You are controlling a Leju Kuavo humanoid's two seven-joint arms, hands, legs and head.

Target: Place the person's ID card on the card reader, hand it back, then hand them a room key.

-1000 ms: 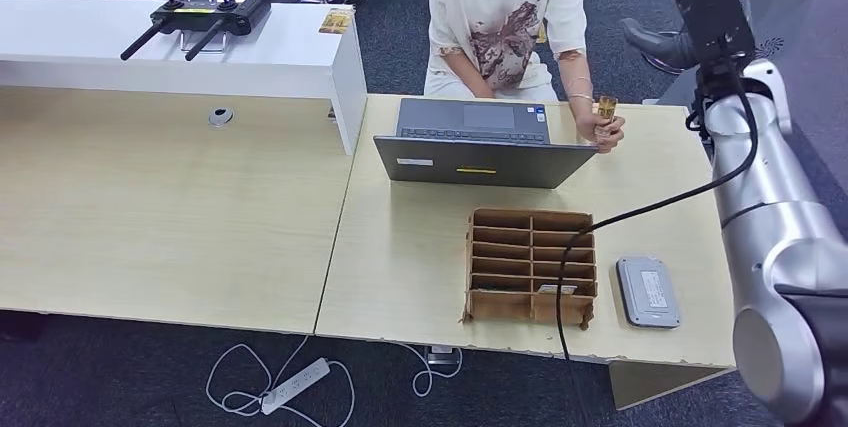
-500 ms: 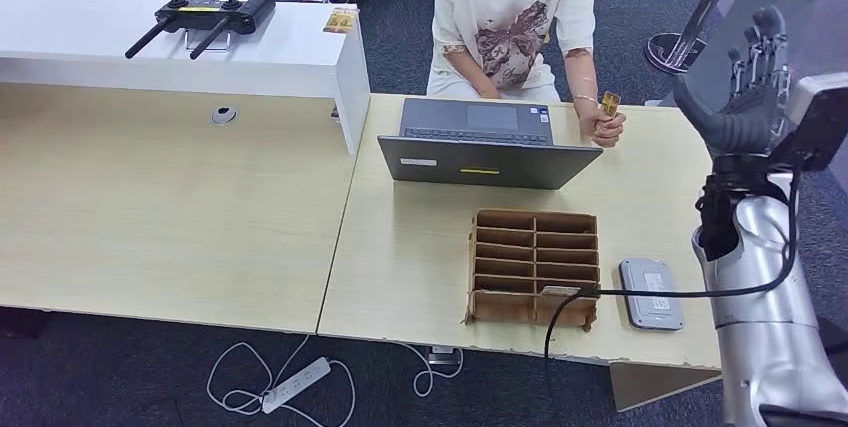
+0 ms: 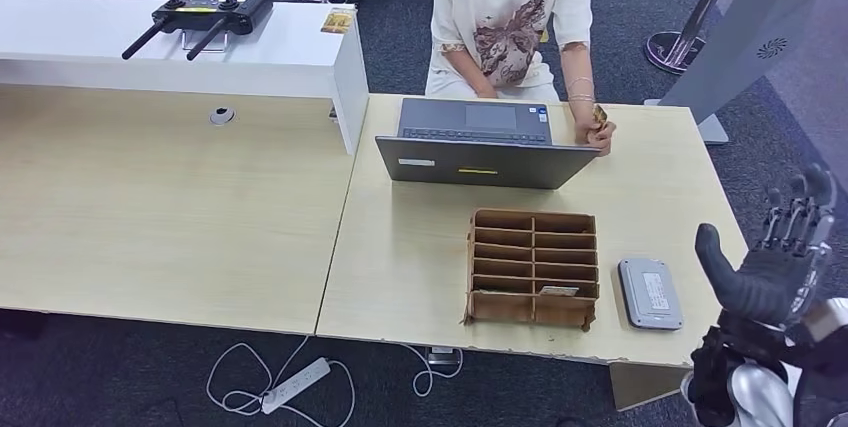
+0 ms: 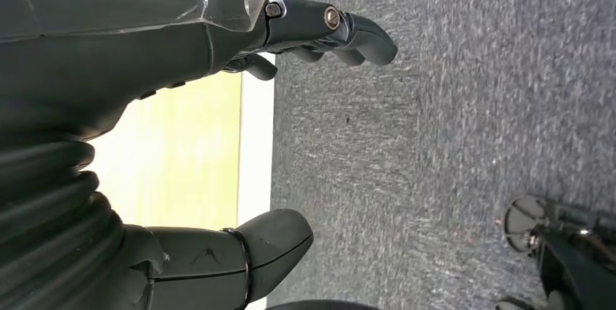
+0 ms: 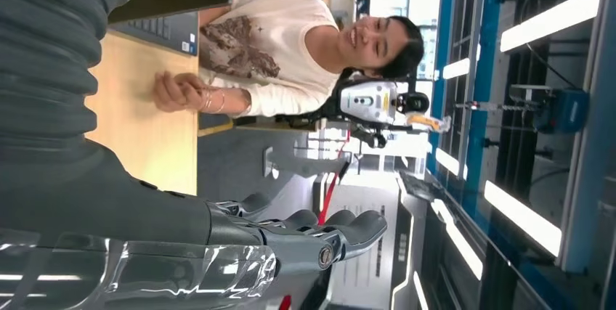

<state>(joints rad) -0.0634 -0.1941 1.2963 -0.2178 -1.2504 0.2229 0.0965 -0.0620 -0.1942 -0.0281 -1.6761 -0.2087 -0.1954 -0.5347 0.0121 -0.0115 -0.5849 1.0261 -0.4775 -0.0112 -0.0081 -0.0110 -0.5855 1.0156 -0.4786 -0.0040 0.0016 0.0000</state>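
My right hand [image 3: 772, 272] hangs low off the table's front right corner, palm up with fingers spread and nothing in it; the right wrist view shows its fingers [image 5: 319, 241] apart. The grey card reader [image 3: 649, 293] lies flat on the table just left of that hand. Across the table, behind a laptop, the person's hand [image 3: 598, 133] rests on the tabletop holding a small gold-coloured card [image 3: 600, 114]. A brown cardboard organiser [image 3: 532, 267] holds a card [image 3: 557, 290] in a front slot. My left hand [image 4: 145, 27] hangs over grey carpet beside a desk edge, fingers apart, holding nothing.
A grey laptop [image 3: 480, 142] stands open between the person and the organiser. A long wooden desk [image 3: 160, 207] adjoins on the left, with a white counter [image 3: 150, 47] carrying a black remote controller [image 3: 200, 15]. A power strip and cables [image 3: 295, 382] lie on the floor.
My right arm has swung down from high at the right to low by the table's front right corner. The person's hand with the card has sunk onto the tabletop.
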